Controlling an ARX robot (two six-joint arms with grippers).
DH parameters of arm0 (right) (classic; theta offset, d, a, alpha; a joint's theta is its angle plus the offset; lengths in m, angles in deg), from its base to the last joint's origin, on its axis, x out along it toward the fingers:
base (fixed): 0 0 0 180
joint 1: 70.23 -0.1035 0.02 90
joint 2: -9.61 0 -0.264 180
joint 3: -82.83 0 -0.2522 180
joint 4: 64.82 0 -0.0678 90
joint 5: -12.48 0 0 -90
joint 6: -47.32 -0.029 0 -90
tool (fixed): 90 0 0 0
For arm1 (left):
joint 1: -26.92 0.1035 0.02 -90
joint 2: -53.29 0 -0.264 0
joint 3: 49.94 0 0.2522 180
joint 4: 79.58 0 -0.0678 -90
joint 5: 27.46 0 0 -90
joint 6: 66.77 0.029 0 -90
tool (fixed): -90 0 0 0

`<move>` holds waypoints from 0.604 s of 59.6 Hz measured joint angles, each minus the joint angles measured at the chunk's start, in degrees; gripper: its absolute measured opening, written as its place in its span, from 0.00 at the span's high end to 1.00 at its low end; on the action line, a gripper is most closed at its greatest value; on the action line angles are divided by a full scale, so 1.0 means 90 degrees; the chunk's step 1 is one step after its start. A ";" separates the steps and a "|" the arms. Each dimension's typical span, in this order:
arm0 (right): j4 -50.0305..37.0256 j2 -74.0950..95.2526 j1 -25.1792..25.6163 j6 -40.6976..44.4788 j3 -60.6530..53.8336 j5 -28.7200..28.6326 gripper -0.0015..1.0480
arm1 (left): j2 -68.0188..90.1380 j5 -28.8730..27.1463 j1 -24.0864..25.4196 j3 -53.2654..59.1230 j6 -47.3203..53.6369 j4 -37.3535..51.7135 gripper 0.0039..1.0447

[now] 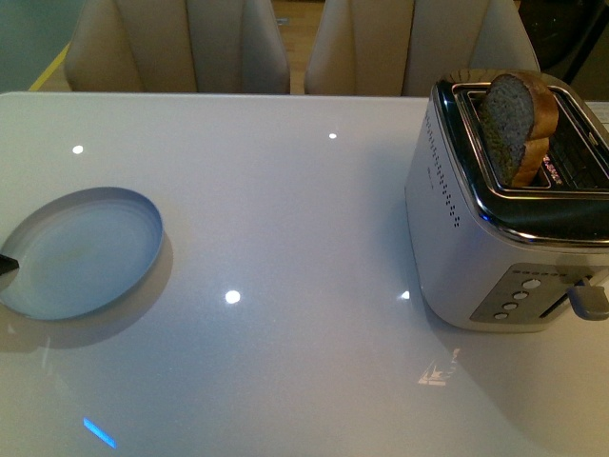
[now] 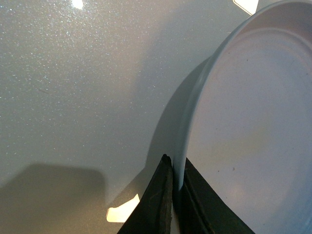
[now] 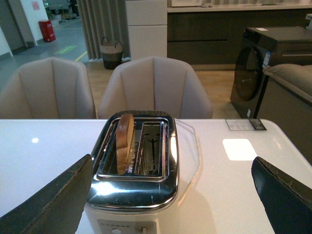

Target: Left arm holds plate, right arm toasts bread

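Note:
The pale blue plate (image 1: 81, 252) lies at the left of the white table, its rim (image 2: 187, 141) pinched between the black jaws of my left gripper (image 2: 174, 168), which is shut on it. Only a dark tip of that gripper (image 1: 8, 264) shows at the front view's left edge. The bread (image 1: 517, 114) stands upright, sticking out of one slot of the silver toaster (image 1: 495, 243) at the right. In the right wrist view the bread (image 3: 126, 141) sits in the toaster (image 3: 134, 195), and my right gripper (image 3: 173, 195) hangs open above and in front of the toaster, holding nothing.
The toaster's lever (image 1: 590, 300) and round buttons (image 1: 519, 293) face the near side. Beige chairs (image 1: 181, 43) stand behind the table's far edge. A pale cord (image 3: 187, 146) lies beside the toaster, and a small card (image 3: 246, 125) rests near the far corner.

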 joint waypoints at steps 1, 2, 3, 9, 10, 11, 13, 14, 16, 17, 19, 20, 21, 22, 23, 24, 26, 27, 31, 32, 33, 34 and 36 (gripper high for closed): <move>0.0000 0.0000 0.0000 0.0000 0.0000 0.0000 0.09 | 0.0005 0.0002 0.0005 -0.0005 0.0002 0.0000 0.97; 0.0000 0.0000 0.0000 0.0000 0.0002 0.0000 0.09 | 0.0005 0.0005 0.0007 -0.0007 0.0005 0.0000 0.97; 0.0000 0.0000 0.0000 0.0000 0.0000 0.0000 0.09 | 0.0005 0.0010 0.0010 -0.0007 0.0010 0.0000 0.97; 0.0000 0.0000 0.0000 0.0000 0.0000 0.0000 0.09 | 0.0005 0.0010 0.0012 -0.0012 0.0029 -0.0002 0.97; 0.0000 0.0000 0.0000 0.0000 0.0000 0.0000 0.09 | 0.0005 0.0010 0.0012 -0.0012 0.0032 -0.0002 0.97; 0.0000 0.0000 0.0000 0.0000 0.0000 0.0000 0.09 | 0.0005 0.0010 0.0012 -0.0012 0.0039 -0.0002 0.97; 0.0000 0.0000 0.0000 0.0000 0.0000 0.0000 0.09 | 0.0005 0.0010 0.0012 -0.0012 0.0044 -0.0007 0.97; 0.0000 0.0000 0.0000 0.0000 0.0002 0.0000 0.09 | 0.0005 0.0010 0.0012 -0.0015 0.0044 -0.0012 0.97; 0.0000 0.0000 0.0000 0.0000 0.0000 0.0000 0.09 | 0.0005 0.0002 0.0012 -0.0017 0.0051 -0.0019 0.93; 0.0000 0.0000 0.0000 0.0000 0.0000 0.0000 0.09 | 0.0005 -0.0010 0.0012 -0.0017 0.0056 -0.0019 0.92; 0.0000 0.0000 0.0000 0.0000 0.0002 0.0000 0.09 | 0.0005 -0.0029 0.0012 -0.0019 0.0070 -0.0036 0.87; 0.0000 0.0000 0.0000 0.0000 0.0000 0.0000 0.09 | 0.0005 -0.0027 0.0012 -0.0019 0.0073 -0.0044 0.83; 0.0000 0.0000 0.0000 0.0000 0.0000 0.0000 0.09 | 0.0005 -0.0027 0.0012 -0.0019 0.0075 -0.0044 0.81; 0.0000 0.0000 0.0000 0.0000 0.0000 0.0000 0.09 | 0.0005 -0.0024 0.0012 -0.0019 0.0078 -0.0044 0.78; 0.0000 0.0000 0.0000 0.0000 0.0000 0.0000 0.09 | 0.0005 -0.0019 0.0012 -0.0019 0.0085 -0.0044 0.76; 0.0000 0.0000 0.0000 0.0000 0.0000 0.0000 0.09 | 0.0005 -0.0012 0.0012 -0.0019 0.0092 -0.0044 0.73; 0.0000 0.0000 0.0000 0.0000 0.0000 0.0000 0.09 | 0.0002 0.0007 0.0012 -0.0022 0.0097 -0.0046 0.68; 0.0000 0.0000 0.0000 0.0000 0.0000 -0.0002 0.09 | 0.0002 0.0015 0.0012 -0.0024 0.0097 -0.0049 0.66; 0.0000 0.0000 0.0000 0.0000 0.0000 0.0000 0.09 | -0.0017 0.0053 0.0012 -0.0029 0.0114 -0.0070 0.56; 0.0000 0.0000 0.0000 0.0000 0.0000 0.0000 0.09 | -0.0027 0.0063 0.0012 -0.0029 0.0117 -0.0080 0.53; 0.0000 0.0000 0.0000 0.0000 0.0000 0.0000 0.09 | -0.0034 0.0061 0.0012 -0.0029 0.0119 -0.0083 0.51; 0.0000 0.0000 0.0000 0.0000 0.0000 0.0000 0.09 | -0.0051 0.0061 0.0010 -0.0029 0.0119 -0.0085 0.46; 0.0000 0.0000 0.0000 0.0000 0.0002 0.0000 0.09 | -0.0078 0.0063 0.0010 -0.0029 0.0119 -0.0085 0.41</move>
